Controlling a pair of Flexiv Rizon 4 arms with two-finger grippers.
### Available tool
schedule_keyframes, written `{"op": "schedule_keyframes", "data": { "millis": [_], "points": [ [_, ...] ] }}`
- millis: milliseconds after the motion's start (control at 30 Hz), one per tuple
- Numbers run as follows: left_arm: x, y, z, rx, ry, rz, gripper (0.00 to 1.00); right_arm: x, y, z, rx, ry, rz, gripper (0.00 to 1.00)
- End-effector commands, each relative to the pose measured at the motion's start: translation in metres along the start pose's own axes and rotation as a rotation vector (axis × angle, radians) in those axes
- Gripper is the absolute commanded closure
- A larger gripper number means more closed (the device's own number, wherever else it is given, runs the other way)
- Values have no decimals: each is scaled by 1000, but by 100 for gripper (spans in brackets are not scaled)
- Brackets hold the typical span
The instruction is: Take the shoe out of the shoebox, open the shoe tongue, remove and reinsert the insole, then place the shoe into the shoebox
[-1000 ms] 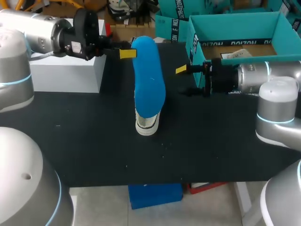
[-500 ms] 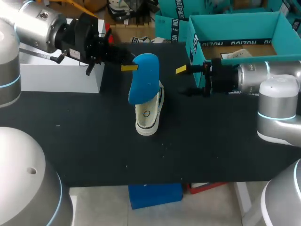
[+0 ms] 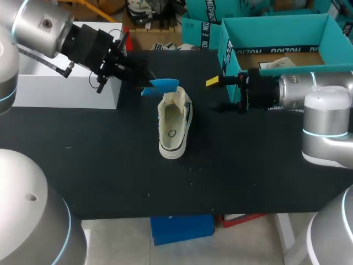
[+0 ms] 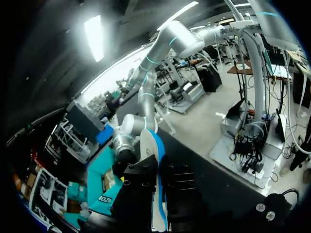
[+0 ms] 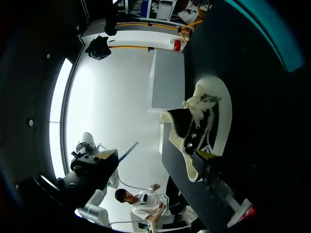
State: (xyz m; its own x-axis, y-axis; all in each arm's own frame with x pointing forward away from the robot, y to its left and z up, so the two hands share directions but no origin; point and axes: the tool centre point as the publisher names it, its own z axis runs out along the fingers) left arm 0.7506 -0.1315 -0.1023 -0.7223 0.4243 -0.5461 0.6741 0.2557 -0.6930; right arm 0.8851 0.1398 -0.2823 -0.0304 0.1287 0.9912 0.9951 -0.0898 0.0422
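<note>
A cream and black shoe (image 3: 174,126) stands on the black table (image 3: 110,165), its opening facing up. My left gripper (image 3: 144,84) hovers just beyond the shoe's far end, shut on a blue insole (image 3: 164,84) that points edge-on over the shoe. In the left wrist view the insole (image 4: 158,155) runs out between the dark fingers. My right gripper (image 3: 218,95) stands open to the right of the shoe, nothing in it. The right wrist view has the shoe (image 5: 206,121) ahead of its finger (image 5: 209,162). The teal shoebox (image 3: 276,25) sits at the back right.
A white box (image 3: 71,88) stands at the table's back left, under my left arm. My right arm lies along the shoebox's front wall (image 3: 231,52). Bare black table stretches in front of the shoe to the near edge.
My left gripper has swung the insole from upright above the shoe to a nearly flat pose at the shoe's far end. The right arm has not moved.
</note>
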Motion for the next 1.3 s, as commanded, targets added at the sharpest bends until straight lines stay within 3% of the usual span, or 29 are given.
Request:
{"op": "schedule_keyframes", "data": {
  "millis": [33,467,600,767,800,1033,1167,1300],
  "points": [
    [-4,-3,-1,-83,42,197,100,-1,0,1,-2,-1,1,0],
    [-4,-3,-1,-83,42,197,100,-1,0,1,-2,-1,1,0],
    [28,-31,14,-105,-24,321,100,-1,0,1,-2,-1,1,0],
    [68,-31,25,-154,-119,396,100,-1,0,1,-2,-1,1,0],
    [75,-29,27,-200,-120,428,100,-1,0,1,-2,-1,1,0],
    [115,-11,36,-276,-147,599,100,-1,0,1,-2,-1,1,0],
    [125,3,38,-280,-147,656,100,-1,0,1,-2,-1,1,0],
    [126,21,39,-223,-163,594,100,-1,0,1,-2,-1,1,0]
  ]
}}
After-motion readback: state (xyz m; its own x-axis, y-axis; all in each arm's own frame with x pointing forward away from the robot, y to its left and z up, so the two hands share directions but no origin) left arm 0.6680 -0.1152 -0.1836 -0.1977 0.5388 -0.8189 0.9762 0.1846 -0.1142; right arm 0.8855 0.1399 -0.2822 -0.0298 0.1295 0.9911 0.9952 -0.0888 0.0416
